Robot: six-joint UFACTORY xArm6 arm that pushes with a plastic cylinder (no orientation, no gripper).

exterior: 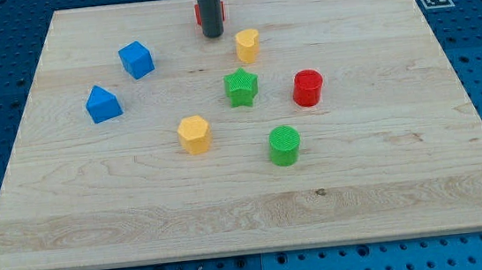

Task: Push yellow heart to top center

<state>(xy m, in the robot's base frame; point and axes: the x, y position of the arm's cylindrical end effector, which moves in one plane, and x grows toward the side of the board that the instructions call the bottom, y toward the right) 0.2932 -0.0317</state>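
Camera view: my tip rests on the wooden board near the view's top centre, at the end of the dark rod. The rod ends plainly, with no pincer on it to spread or press together. A red block, shape unclear, sits partly hidden behind the rod at about 1 o'clock from my tip. The yellow heart lies just beside my tip at about 4 o'clock, apart from it, close to the top centre. From the heart, the green star is at 6 o'clock, the red cylinder at 4 o'clock, the green cylinder farther off at 5 o'clock, and the yellow hexagon at 7 o'clock. 2 blue blocks lie toward the view's left: a blue cube at 9 o'clock and a blue triangular block at 8 o'clock.
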